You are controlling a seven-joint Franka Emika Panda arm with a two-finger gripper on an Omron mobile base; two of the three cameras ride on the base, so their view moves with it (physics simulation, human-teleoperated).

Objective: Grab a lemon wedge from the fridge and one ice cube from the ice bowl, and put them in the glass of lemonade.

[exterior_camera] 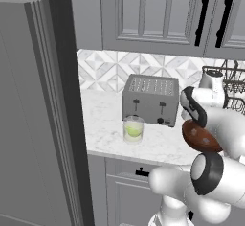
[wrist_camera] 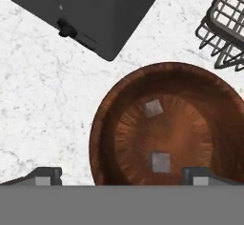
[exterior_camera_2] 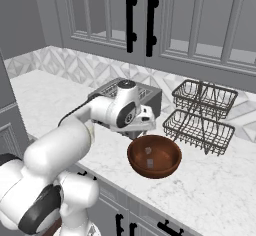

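A brown wooden ice bowl [wrist_camera: 109, 124] sits on the white marble counter, and two pale ice cubes lie in it, one [wrist_camera: 153, 108] near the middle and one [wrist_camera: 161, 162] closer to my fingers. My gripper [wrist_camera: 126, 177] hovers open above the bowl's near side with nothing between its fingers. From the right base view the gripper [exterior_camera_2: 141, 130] hangs just over the bowl's [exterior_camera_2: 154, 156] far-left rim. The glass of lemonade [exterior_camera: 133, 129] stands upright in front of the toaster, left of the bowl [exterior_camera: 201, 136]. The lemon wedge is in the glass, and the fridge is out of view.
A dark grey toaster [exterior_camera: 150, 99] stands behind the glass, close to the bowl's left side [wrist_camera: 95, 9]. Black wire baskets [exterior_camera_2: 202, 115] sit to the right of the bowl. A tall grey panelled wall [exterior_camera: 33, 124] closes the counter's left end. Wall cabinets hang overhead.
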